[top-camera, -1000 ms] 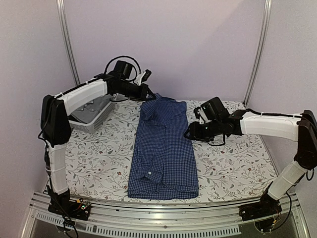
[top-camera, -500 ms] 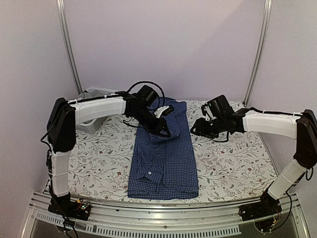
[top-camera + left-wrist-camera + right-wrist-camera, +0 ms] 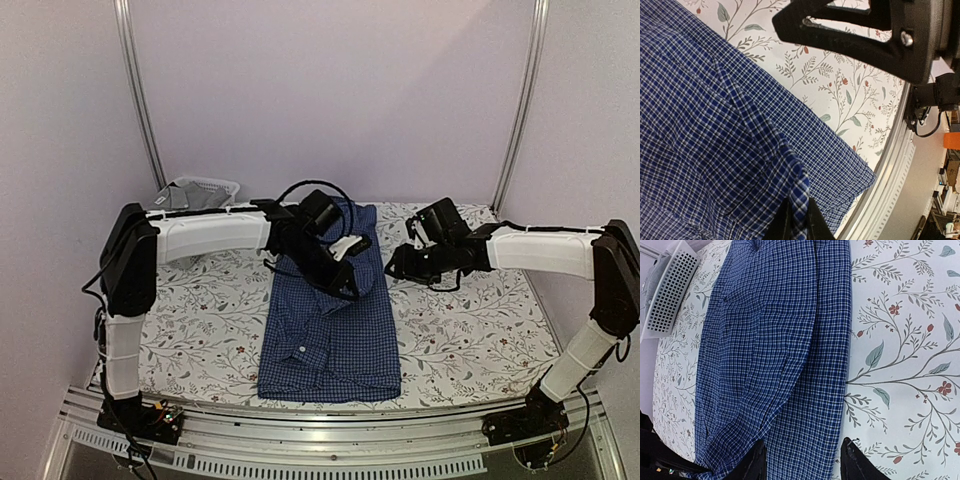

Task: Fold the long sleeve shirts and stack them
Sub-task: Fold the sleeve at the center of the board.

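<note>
The dark blue checked long sleeve shirt (image 3: pixel 330 350) lies as a long strip down the middle of the table. My left gripper (image 3: pixel 348 288) hovers over its middle, shut on a fold of the blue cloth (image 3: pixel 799 185) from the shirt's far end, lifted and doubled over the lower layer. In the left wrist view the cloth is pinched between the black fingertips (image 3: pixel 784 220). My right gripper (image 3: pixel 392 268) hangs open by the shirt's right edge (image 3: pixel 840 340), its jaws straddling that edge with nothing held. A plain grey shirt (image 3: pixel 190 197) sits in the basket.
A white perforated basket (image 3: pixel 222 184) stands at the back left corner, also seen in the right wrist view (image 3: pixel 670 295). The floral tablecloth (image 3: pixel 200 310) shows on both sides of the shirt. A metal rail (image 3: pixel 320 440) runs along the near edge.
My left arm has swung from the back left by the basket to the table's middle, bringing the held cloth toward the near edge. The right gripper shifted slightly and stayed open.
</note>
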